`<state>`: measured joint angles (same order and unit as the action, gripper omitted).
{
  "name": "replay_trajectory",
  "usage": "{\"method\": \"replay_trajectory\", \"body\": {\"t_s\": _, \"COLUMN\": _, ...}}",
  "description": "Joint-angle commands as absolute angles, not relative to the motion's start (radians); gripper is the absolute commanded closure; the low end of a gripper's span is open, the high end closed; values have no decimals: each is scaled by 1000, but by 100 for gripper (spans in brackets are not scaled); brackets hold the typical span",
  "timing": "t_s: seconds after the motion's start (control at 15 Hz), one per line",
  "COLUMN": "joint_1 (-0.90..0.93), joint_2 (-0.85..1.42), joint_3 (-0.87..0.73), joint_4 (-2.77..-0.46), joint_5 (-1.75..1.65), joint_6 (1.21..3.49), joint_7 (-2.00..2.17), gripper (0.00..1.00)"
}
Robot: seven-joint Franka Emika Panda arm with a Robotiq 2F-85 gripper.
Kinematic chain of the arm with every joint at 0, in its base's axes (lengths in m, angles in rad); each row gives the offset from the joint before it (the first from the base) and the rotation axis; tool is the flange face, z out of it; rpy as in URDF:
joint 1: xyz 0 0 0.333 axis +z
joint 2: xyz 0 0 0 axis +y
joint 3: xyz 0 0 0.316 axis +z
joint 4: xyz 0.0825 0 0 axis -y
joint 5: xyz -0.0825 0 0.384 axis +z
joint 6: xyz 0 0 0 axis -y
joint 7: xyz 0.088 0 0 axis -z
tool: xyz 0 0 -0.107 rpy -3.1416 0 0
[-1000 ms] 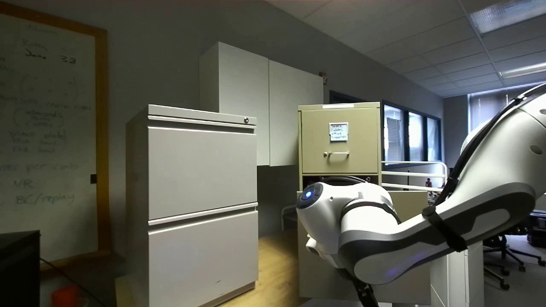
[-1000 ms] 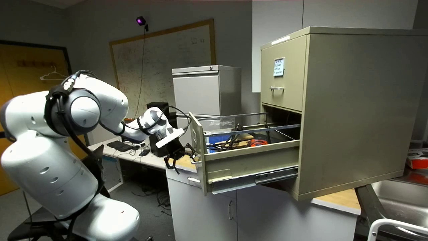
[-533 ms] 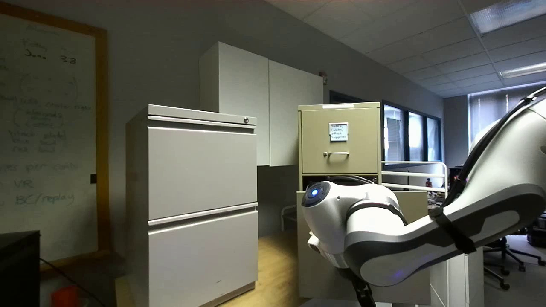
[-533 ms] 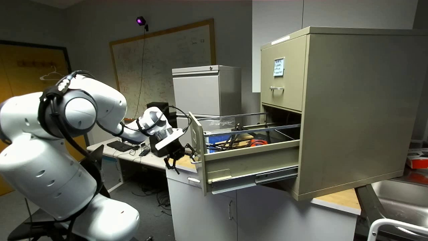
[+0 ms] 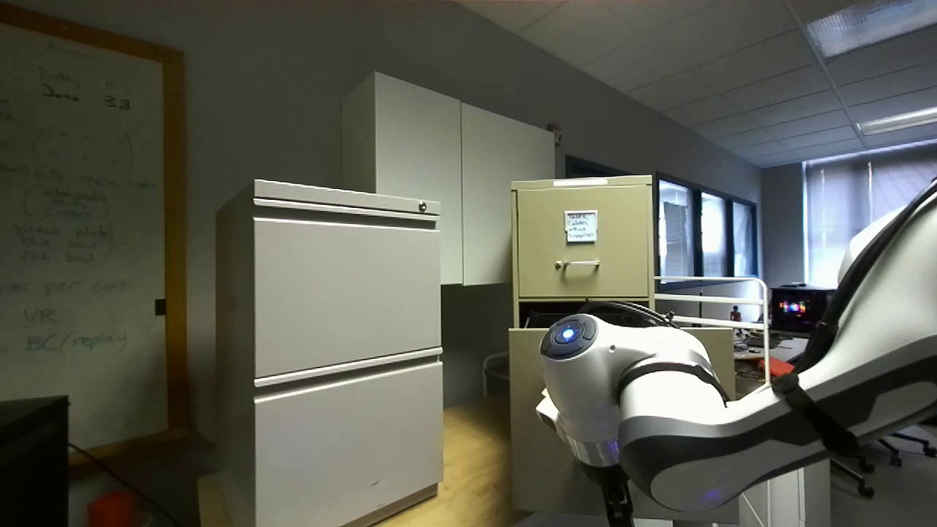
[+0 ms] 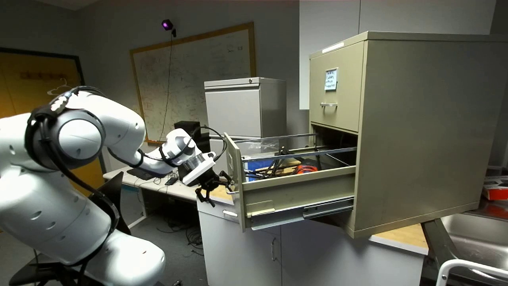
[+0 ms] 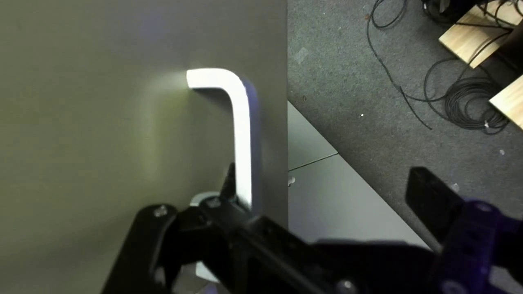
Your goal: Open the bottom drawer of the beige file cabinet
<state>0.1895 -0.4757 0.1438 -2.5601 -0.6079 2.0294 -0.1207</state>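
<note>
The beige file cabinet (image 5: 534, 241) shows in both exterior views (image 6: 420, 131). Its bottom drawer (image 5: 531, 432) is pulled far out in an exterior view (image 6: 301, 186); tools, a blue item and an orange-red item lie inside. My gripper (image 6: 220, 195) is at the drawer front, by the metal pull (image 6: 233, 192). In the wrist view my gripper (image 7: 327, 175) has its fingers wide apart. One finger is hooked behind the bright pull (image 7: 243, 139), between it and the drawer front; the other is apart over the floor. The arm hides part of the drawer front in an exterior view.
A pale grey two-drawer cabinet (image 5: 348, 293) stands beside the beige one on a wooden counter (image 5: 476, 461). White wall cupboards (image 5: 417, 146) hang behind. A desk (image 6: 180, 186) stands behind the arm. Looped cables (image 7: 474, 102) lie on the floor. A sink (image 6: 476, 234) is beyond the cabinet.
My arm's elbow and shoulder links have moved back, away from the cabinet, and the wrist has tilted slightly. The finger stays at the pull. The drawer shows no visible movement.
</note>
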Motion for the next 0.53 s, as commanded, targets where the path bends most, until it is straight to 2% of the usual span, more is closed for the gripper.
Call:
{"method": "replay_trajectory", "body": {"t_s": 0.0, "joint_1": 186, "joint_2": -430, "joint_3": 167, "joint_4": -2686, "joint_5": -610, "joint_6": 2180, "joint_7": 33, "gripper": 0}}
{"method": "replay_trajectory", "body": {"t_s": 0.47, "joint_1": 167, "joint_2": -427, "joint_3": 208, "joint_4": -2735, "joint_5": -755, "joint_6": 2231, "joint_7": 244, "gripper": 0}}
